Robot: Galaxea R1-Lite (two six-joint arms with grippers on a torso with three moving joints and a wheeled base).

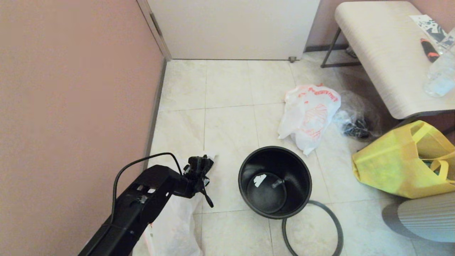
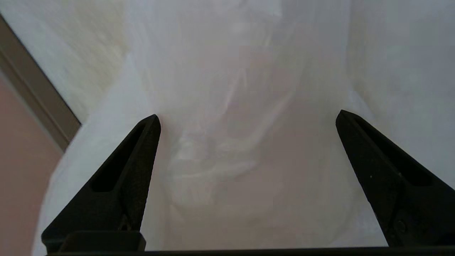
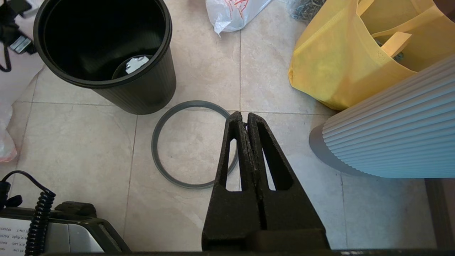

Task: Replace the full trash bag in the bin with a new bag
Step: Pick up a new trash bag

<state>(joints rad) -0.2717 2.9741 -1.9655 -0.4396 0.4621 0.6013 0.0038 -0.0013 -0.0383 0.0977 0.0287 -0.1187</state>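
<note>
The left gripper (image 2: 245, 121) is spread wide above the new bag (image 2: 227, 160); the right gripper (image 3: 246, 119) is pressed closed, empty, above the hoop (image 3: 160, 167).

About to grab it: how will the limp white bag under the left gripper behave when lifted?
The new bag looks thin and translucent, so probably very light and floppy, sagging from one pinch. Its smooth film may slip. The left gripper hangs open over it.

One black bin (image 1: 274, 181), one grey hoop (image 1: 312, 229), two white bags (image 1: 308, 115) (image 1: 177, 220), one yellow tote (image 1: 401, 163).
</note>
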